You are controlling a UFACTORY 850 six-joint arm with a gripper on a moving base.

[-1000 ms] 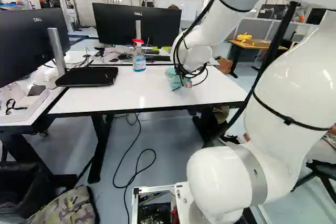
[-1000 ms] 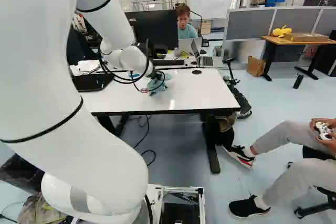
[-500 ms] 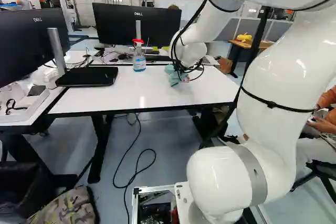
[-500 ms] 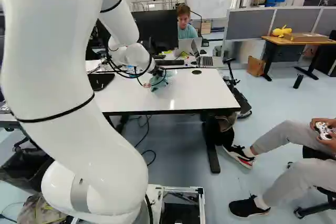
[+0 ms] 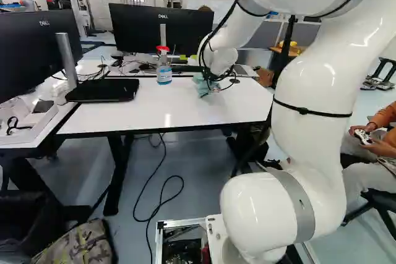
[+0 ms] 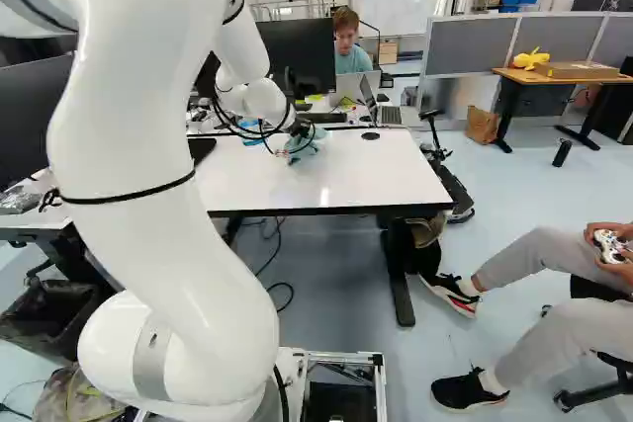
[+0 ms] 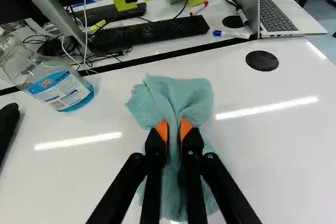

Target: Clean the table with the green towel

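Left base view: the green towel (image 5: pixel 202 86) lies on the white table (image 5: pixel 124 115), near the spray bottle (image 5: pixel 164 71); cables cover part of it, so its outline is uncertain here. Right base view: the white arm (image 6: pixel 138 214) reaches toward the table's far side; a wide sweep toward the bottle could probably knock it over. Wrist view: the gripper (image 7: pixel 172 128) pinches a towel ridge between both fingers. Only that ridge is held, so friction on a hard stroke might pull it free; pressing too low could scrape fingertips on the tabletop. Long axis: roughly along the gripper, broad bunched end ahead, facing the keyboard (image 7: pixel 149 32), the rest running back beneath the fingers.
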